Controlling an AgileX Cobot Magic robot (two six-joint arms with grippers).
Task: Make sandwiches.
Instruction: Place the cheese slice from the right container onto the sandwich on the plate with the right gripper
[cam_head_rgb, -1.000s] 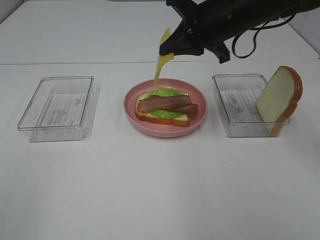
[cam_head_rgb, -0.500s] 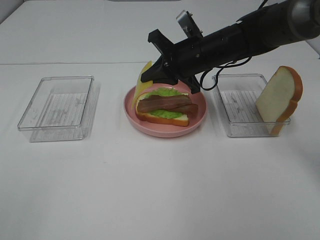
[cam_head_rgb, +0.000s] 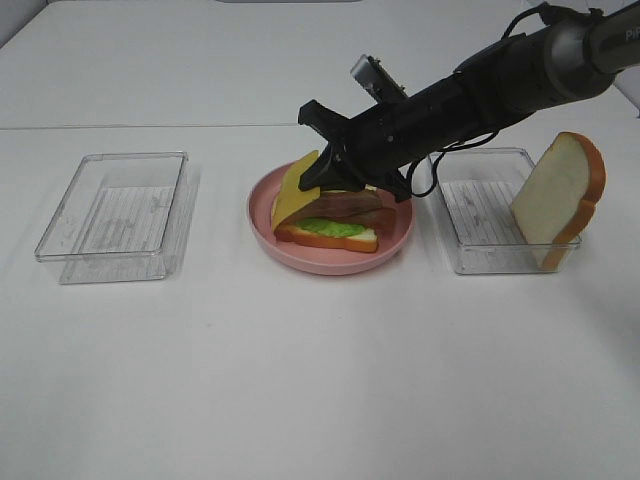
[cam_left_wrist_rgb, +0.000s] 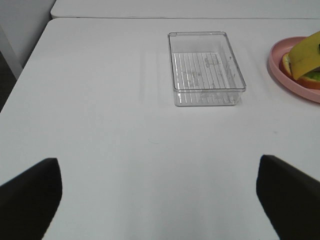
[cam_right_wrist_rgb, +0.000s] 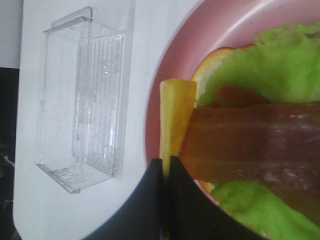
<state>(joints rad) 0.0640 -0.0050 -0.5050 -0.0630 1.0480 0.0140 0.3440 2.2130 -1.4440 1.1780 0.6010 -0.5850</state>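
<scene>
"How far has the sandwich got?"

"Bottom slice (cam_head_rgb: 325, 236), lettuce (cam_head_rgb: 330, 227) and bacon (cam_head_rgb: 350, 204) are stacked on the pink plate (cam_head_rgb: 330, 262), mid-bench. The cheese slice (cam_head_rgb: 292, 190) is only half there: it leans against the stack's left side, not lying flat."

"And the top bread?"

"That second slice (cam_head_rgb: 558, 198) stands propped at the far end of the right tray (cam_head_rgb: 470, 212), untouched. So I'd say the cheese needs laying down, then the lid."

"What's the arm doing?"

"The right arm (cam_head_rgb: 500, 82) slants down across the plate from the right; its fingers (cam_right_wrist_rgb: 172, 200) are pinched together on the cheese's edge. The left gripper (cam_left_wrist_rgb: 160, 200) hangs well back over bare bench near the left tray (cam_head_rgb: 120, 210), fingers spread, holding nothing."
</scene>
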